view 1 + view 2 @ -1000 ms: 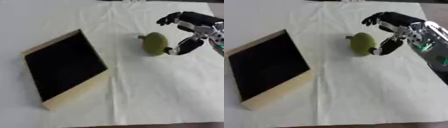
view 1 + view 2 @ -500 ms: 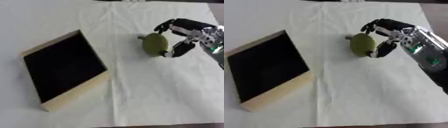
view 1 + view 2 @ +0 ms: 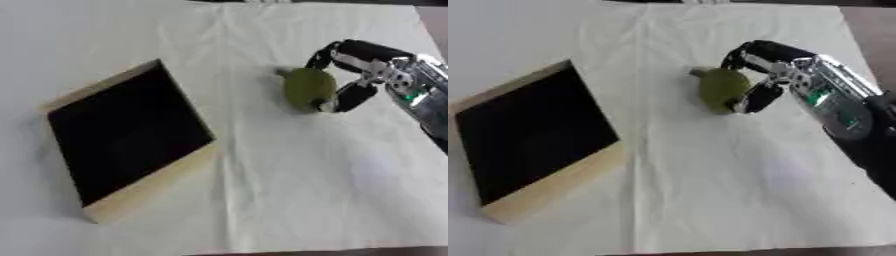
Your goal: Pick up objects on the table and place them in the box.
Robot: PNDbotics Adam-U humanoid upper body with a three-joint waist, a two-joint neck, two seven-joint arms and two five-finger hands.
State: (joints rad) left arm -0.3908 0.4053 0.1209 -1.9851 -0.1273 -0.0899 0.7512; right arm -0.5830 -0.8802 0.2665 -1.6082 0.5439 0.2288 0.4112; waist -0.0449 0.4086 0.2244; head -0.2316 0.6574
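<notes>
Right hand (image 3: 359, 75) curled around green fruit (image 3: 308, 89), upper right.
Box (image 3: 131, 140) lies well apart, lower left; left hand unseen.

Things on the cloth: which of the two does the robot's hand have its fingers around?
The green pear-like fruit, right of centre: the right hand curls round it. The black-lined box sits untouched at the left.

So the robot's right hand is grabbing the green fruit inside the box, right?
Not quite. The right hand has its fingers curled round the green fruit, but the fruit is out on the white cloth, well apart from the box. The left eye view shows the gap between them.
</notes>
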